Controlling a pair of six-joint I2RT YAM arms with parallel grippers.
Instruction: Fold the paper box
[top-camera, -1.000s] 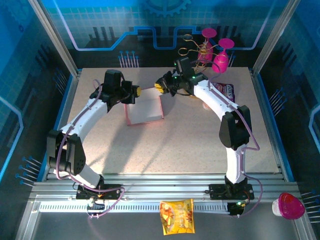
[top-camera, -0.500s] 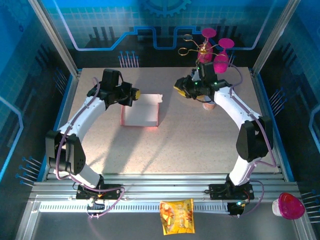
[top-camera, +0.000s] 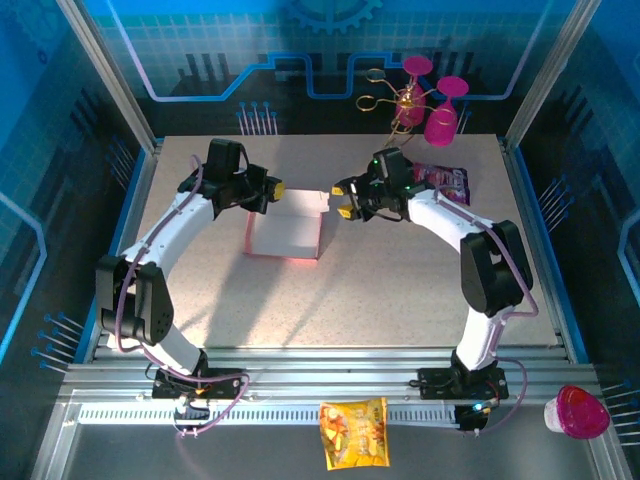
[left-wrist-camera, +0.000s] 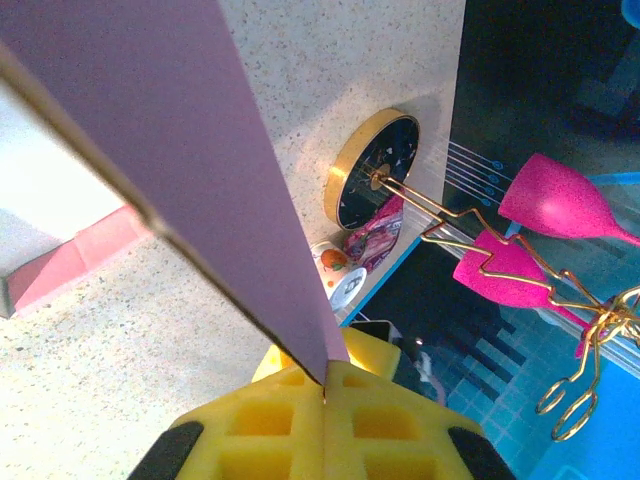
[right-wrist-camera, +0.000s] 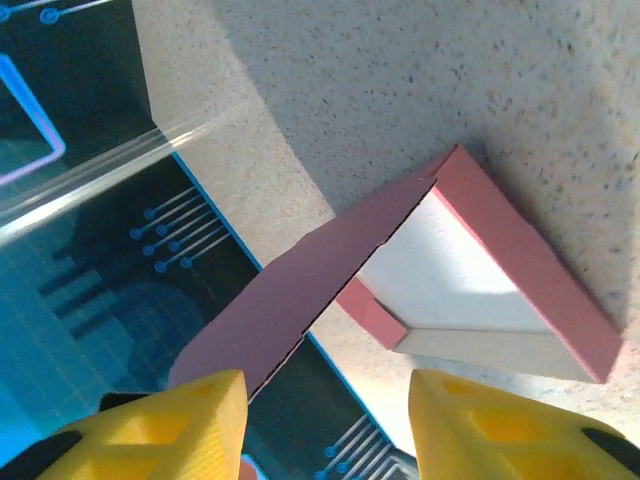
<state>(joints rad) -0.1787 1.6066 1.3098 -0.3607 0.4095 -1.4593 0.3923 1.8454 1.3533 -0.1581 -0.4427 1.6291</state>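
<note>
1. Pink thin cardboard forms the paper box (top-camera: 285, 228). In the top view it lies on the speckled desk (top-camera: 390, 290) between the two arms, toward the far half of the surface.
2. The box's pale inside is turned upward, and low pink walls are raised around its base.
3. The left pincer (top-camera: 272, 189) is placed at the far left corner of the box.
4. In the left wrist view its yellow fingers (left-wrist-camera: 270, 430) are pressed fully together. The edge of a pink flap (left-wrist-camera: 170, 130) is pinched between them.
5. That flap is held lifted off the desk, and another pink wall of the box can be made out low on the surface behind it.
6. The right pincer (top-camera: 340, 200) is positioned at the far right corner of the box.
7. In the right wrist view its two yellow pads (right-wrist-camera: 170, 420) are parted by a wide gap, and nothing is clamped between them.
8. A raised pink flap slants down toward the left-hand pad in that view. Whether it is actually touched cannot be told from this angle.
9. Magenta goblets (top-camera: 440, 120) are hung on a gold wire stand (top-camera: 385, 90) past the far right edge of the desk.
10. A printed snack bag (top-camera: 447, 178) lies on the desk just beside the right arm.
11. An orange packet (top-camera: 352, 432) rests on the rail at the near edge, well apart from the box.
</note>
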